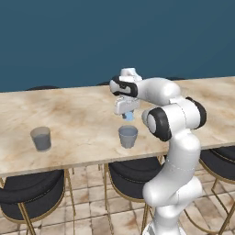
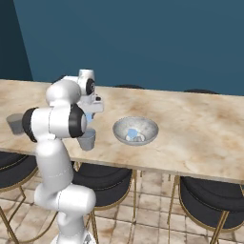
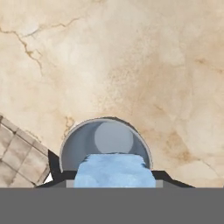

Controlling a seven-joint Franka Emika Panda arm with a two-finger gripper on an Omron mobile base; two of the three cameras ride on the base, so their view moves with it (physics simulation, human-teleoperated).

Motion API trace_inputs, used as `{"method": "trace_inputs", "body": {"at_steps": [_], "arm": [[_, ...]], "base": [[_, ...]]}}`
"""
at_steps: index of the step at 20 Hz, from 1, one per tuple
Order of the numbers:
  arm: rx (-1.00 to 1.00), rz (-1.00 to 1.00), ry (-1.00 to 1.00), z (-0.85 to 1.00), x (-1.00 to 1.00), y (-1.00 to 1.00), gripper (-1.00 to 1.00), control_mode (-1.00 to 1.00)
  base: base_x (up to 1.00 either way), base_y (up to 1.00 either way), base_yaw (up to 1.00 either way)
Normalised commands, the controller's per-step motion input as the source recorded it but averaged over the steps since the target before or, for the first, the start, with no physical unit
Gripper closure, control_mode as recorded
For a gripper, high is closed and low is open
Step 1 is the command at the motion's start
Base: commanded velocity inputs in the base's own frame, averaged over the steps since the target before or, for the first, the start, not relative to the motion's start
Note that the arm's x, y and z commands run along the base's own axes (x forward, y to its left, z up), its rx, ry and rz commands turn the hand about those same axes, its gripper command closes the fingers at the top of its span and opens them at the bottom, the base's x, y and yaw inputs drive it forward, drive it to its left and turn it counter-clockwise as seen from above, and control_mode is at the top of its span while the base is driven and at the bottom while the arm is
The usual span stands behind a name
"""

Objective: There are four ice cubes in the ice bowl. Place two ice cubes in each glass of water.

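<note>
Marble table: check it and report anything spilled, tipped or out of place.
Nothing stands out. Both glasses, near and far, stand upright on the marble table. The ice bowl sits level. The gripper holds an ice cube over the near glass. No spills.

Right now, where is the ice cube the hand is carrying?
The ice cube is held in the hand, just above the nearer glass at the table's front edge, left of the ice bowl.

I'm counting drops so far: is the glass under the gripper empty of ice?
Apparently empty: the hand view shows its bare bottom, while the ice cube sits in the gripper above it.
</note>
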Motion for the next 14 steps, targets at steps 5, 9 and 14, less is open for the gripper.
{"method": "trace_inputs", "body": {"at_steps": [5, 9, 14], "arm": [[0.00, 0.00, 0.08, -0.39, -0.05, 0.00, 1.00, -1.00], [0.00, 0.00, 0.06, -0.33, -0.01, 0.00, 1.00, -1.00], [0.00, 0.00, 0.01, -0.26, 0.00, 0.14, 1.00, -1.00]], "base": [[0.00, 0.00, 0.00], [0.00, 0.00, 0.00], [0.00, 0.00, 0.00]]}}
